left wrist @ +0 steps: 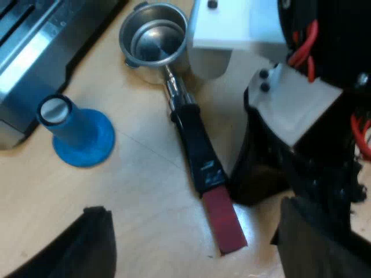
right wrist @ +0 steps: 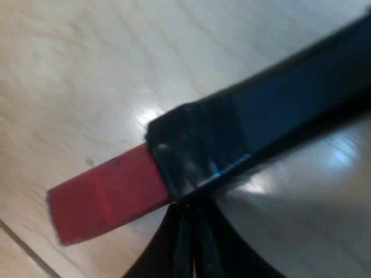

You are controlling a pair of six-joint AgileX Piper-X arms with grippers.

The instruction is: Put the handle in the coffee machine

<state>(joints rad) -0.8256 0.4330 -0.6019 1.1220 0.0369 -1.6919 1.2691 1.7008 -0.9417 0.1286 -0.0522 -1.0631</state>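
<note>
The right arm [left wrist: 232, 29] is next to the handle of the holder [left wrist: 194, 145]; its red end points toward my wide-open left gripper [left wrist: 193, 208]. For the right gripper [right wrist: 188, 237], I cannot tell the hold.

Nothing really readable here

The only thing like a marking I can spot is a tiny pale spot [left wrist: 210, 169] on the dark handle [left wrist: 196, 142] of the metal holder [left wrist: 155, 43], just before the red end [left wrist: 225, 223] starts. It's a couple of small whitish strokes, could be a logo or lettering, or just a bit of shine, but it's way too small to make out. Close up in the right wrist view, that stretch of handle gives me only glare.
</note>
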